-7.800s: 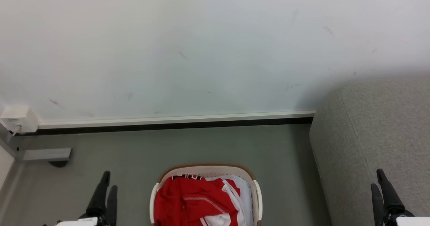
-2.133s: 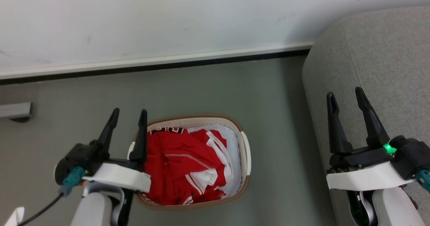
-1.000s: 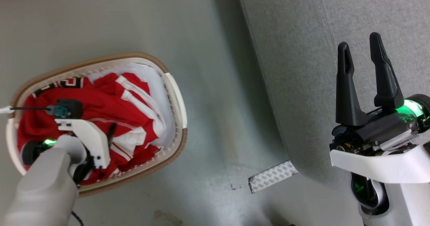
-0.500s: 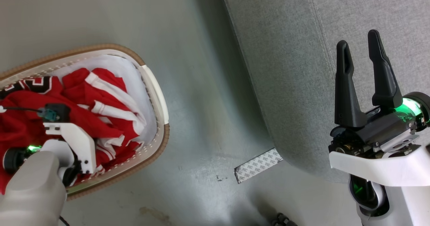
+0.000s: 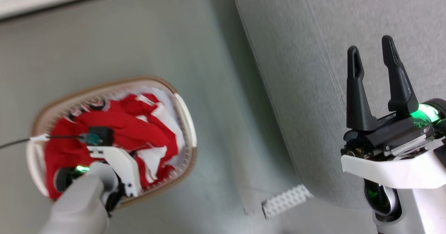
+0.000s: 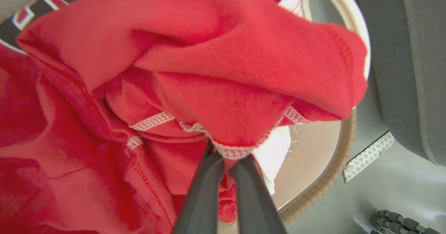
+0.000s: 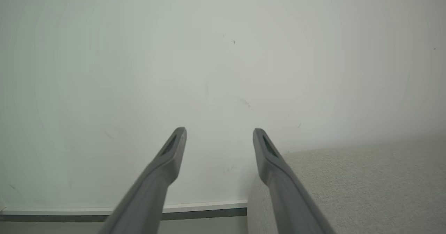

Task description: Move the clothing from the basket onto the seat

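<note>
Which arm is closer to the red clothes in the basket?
The left. Its fingers are pinched shut on the red clothes in the basket; the right arm's fingers stand open over by the grey sofa, well apart from them.

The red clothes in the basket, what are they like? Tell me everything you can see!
The clothing is soft red fabric with white stitched hems, white panels and a dark patterned patch. It lies crumpled in a heap inside the basket, folds piled over each other. The left gripper is shut on a stitched red edge.
</note>
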Tool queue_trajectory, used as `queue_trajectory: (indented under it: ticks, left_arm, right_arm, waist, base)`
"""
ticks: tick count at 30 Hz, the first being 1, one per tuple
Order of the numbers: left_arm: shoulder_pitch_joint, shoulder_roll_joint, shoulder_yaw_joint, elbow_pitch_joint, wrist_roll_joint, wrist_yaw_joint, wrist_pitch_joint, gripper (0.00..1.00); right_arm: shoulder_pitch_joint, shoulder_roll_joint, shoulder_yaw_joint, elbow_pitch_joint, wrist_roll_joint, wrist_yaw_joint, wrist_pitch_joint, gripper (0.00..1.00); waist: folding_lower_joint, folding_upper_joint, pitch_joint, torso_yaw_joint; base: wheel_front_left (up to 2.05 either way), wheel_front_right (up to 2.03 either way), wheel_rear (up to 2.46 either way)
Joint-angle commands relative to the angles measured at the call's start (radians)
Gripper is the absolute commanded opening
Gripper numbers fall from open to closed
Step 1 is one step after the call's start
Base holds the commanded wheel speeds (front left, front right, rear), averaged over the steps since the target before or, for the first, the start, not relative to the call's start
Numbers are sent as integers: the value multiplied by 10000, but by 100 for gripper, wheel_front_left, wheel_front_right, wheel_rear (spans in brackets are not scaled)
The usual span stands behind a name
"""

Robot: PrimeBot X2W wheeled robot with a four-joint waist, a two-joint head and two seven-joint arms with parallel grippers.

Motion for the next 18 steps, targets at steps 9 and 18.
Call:
queue_trajectory:
  ticks: [9,18]
  left_arm:
    - [695,-353,-736,-501,-699,15,-1201,0]
    - [957,-430,-1155,-1285,-918,15,-2500,0]
  right_arm:
    - [579,-11,-127,611,-533,-21,8,100]
    - [1515,-13,-184,1121,-278,-21,8,100]
  waist:
    - [0,0,-2665,1557]
    - [0,0,-4517,2422]
  base:
    - [0,0,0]
    - [0,0,0]
